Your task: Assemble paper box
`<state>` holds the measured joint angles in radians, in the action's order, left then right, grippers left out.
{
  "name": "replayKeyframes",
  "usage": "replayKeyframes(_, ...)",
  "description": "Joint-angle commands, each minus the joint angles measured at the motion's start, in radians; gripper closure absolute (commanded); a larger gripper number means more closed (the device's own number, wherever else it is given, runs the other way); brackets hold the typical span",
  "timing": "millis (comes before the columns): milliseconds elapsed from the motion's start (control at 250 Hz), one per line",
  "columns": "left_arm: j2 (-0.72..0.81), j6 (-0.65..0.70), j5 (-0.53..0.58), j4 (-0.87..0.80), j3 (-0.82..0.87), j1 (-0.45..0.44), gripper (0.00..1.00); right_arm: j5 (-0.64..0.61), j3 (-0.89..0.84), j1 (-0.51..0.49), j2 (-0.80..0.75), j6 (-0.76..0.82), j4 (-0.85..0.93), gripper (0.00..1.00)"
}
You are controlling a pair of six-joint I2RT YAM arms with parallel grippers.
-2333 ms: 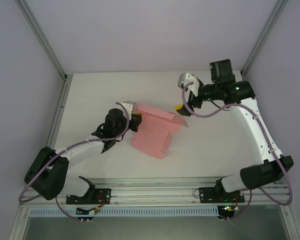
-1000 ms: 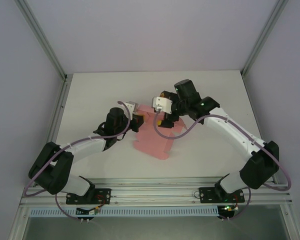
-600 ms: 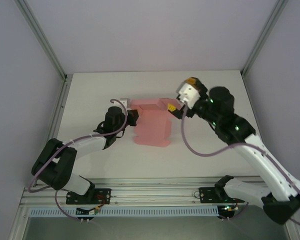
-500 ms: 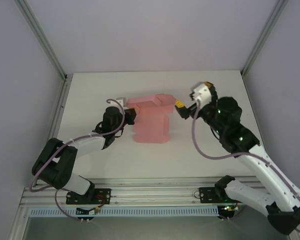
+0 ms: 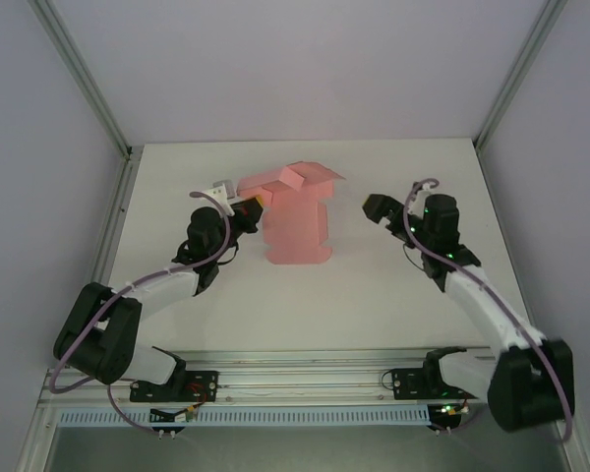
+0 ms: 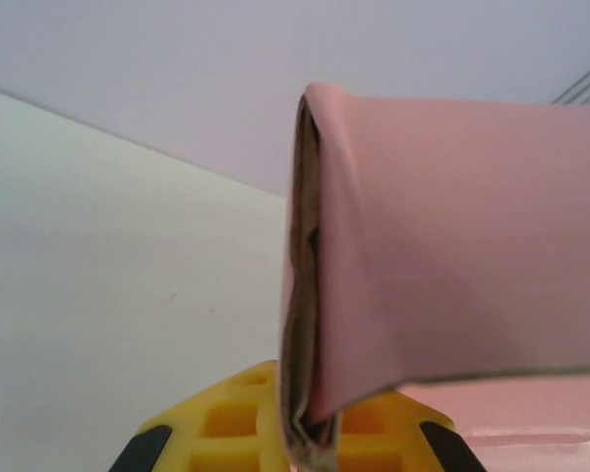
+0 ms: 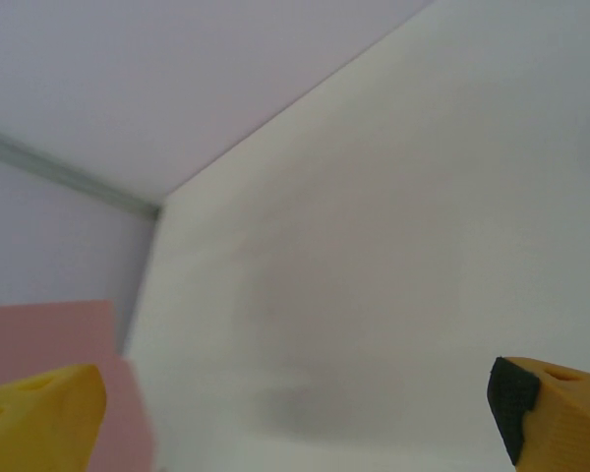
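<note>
Paper box [image 5: 297, 224] sits mid-bench [image 5: 403, 305], half folded, far flaps raised. My left jaws are pinched on its left edge fold. My right jaws gape wide, well apart, holding nothing. Judged light, thin and easily creased, so grip doubled folds, not single panels.

L gripper [image 6: 300, 442] pinched tight on folded edge of thin pink paper box [image 6: 452, 246]; sheet rises up from betw jaws, spreads to their right. White tabletop [image 6: 98, 295] left of jaws.
</note>
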<state>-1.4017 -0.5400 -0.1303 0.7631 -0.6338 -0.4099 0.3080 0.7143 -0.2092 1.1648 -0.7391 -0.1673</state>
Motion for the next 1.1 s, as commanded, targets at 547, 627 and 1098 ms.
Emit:
replayKeyframes(547,-0.025,-0.031,0.001,0.065,0.003,0.003,1.0,0.524,0.144,-0.09,0.373,-0.294,-0.698,0.0)
replayKeyframes(627,-0.028,-0.043,0.013,0.059,-0.002,0.003,1.0,0.487,0.134,-0.097,0.341,-0.235,-0.602,0.0)
replayKeyframes(1098,-0.06,-0.072,0.01,0.104,0.006,0.005,1.0,0.279,0.122,-0.154,0.237,-0.068,-0.318,0.0)
